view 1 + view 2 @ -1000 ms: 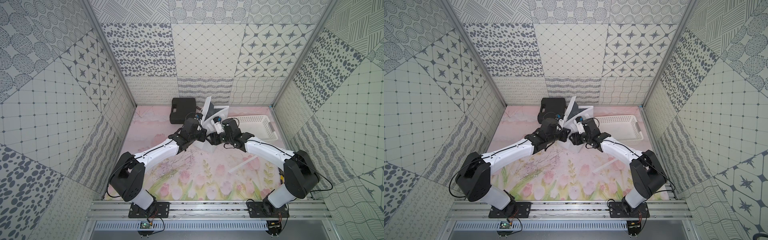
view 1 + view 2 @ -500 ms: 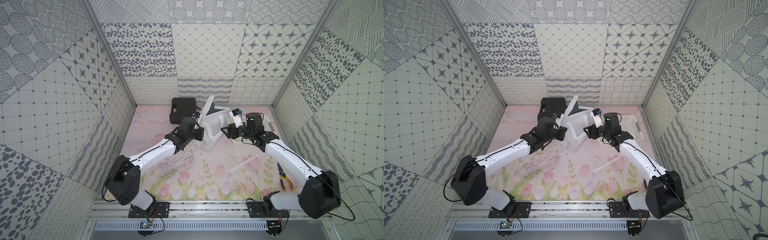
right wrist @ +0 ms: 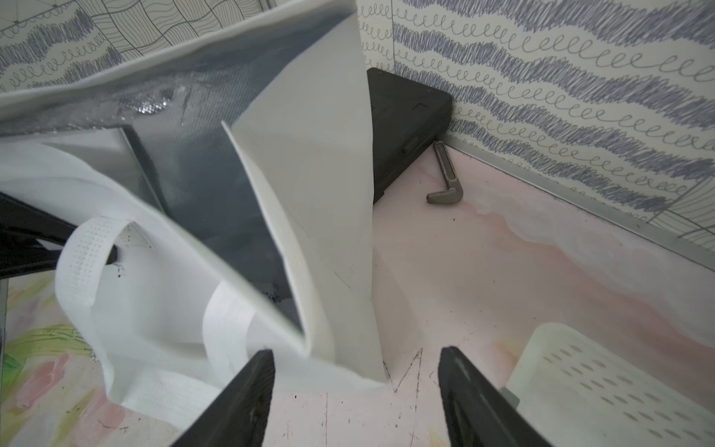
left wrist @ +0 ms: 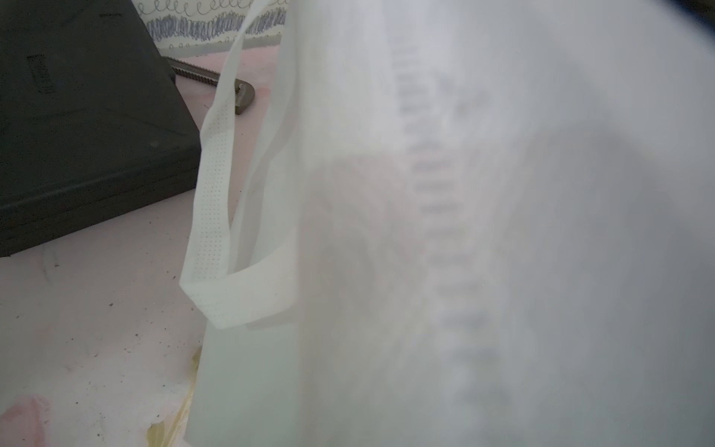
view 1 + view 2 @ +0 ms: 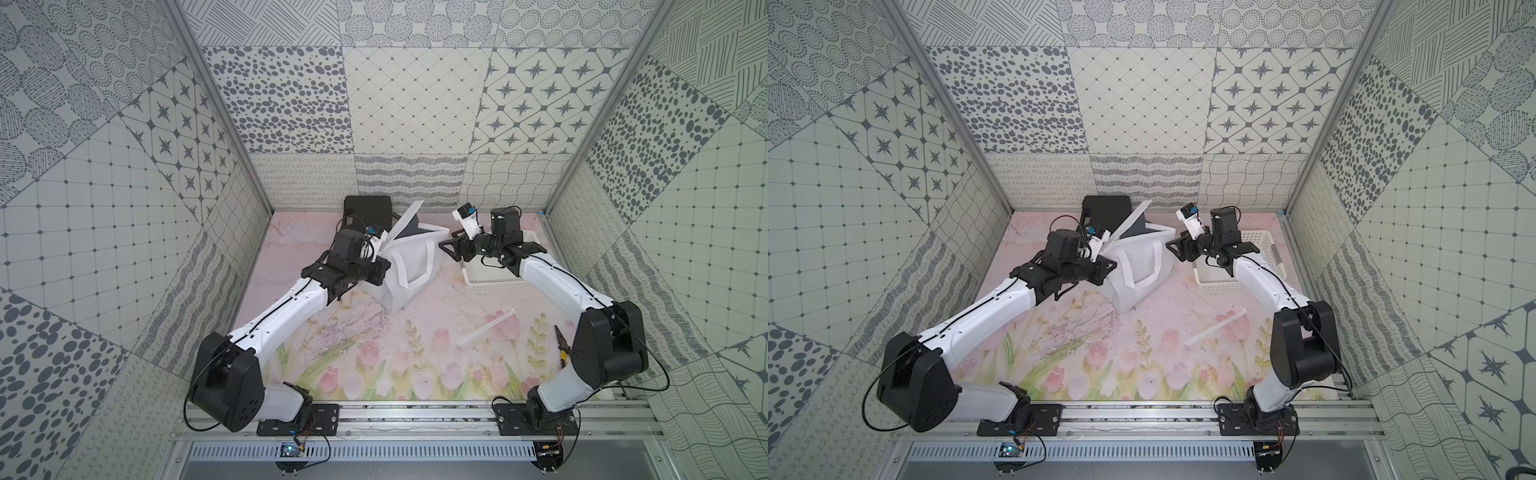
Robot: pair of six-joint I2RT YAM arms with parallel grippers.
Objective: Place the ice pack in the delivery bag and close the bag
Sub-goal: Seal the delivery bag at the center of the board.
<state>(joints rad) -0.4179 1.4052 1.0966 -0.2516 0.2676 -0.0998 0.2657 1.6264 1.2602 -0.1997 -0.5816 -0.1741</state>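
White fabric, silver foil: the delivery bag (image 5: pixel 409 266) stands at 12 o'clock on the floral table (image 5: pixel 415 353), tilted, with its mouth open and its top flap (image 5: pixel 405 220) raised.
Left gripper (image 5: pixel 383 268): at the bag's 9 o'clock side, fingers closed tight on its wall; white cloth fills the left wrist view.
Right gripper (image 3: pixel 356 350): at the bag's 3 o'clock, just beside its corner but apart from it; fingers spread wide, nothing between them.
Ice pack: not identified on the open table in both top views; a pale flat slab (image 3: pixel 85 149) lying within the foil lining (image 3: pixel 201 162) may be it, though the right wrist view shows only part of it.
Surroundings: black hard case (image 5: pixel 368 210) at the bag's 11 o'clock; perforated basket (image 5: pixel 494 283) at its 3 o'clock.
Step in hand: judged to be the close of placement, with the pack released inside and the bag held open.
Next move calls for: a gentle release by the left fingers, so that the tilted bag settles upright and does not tip, with the right gripper kept clear of the flap.
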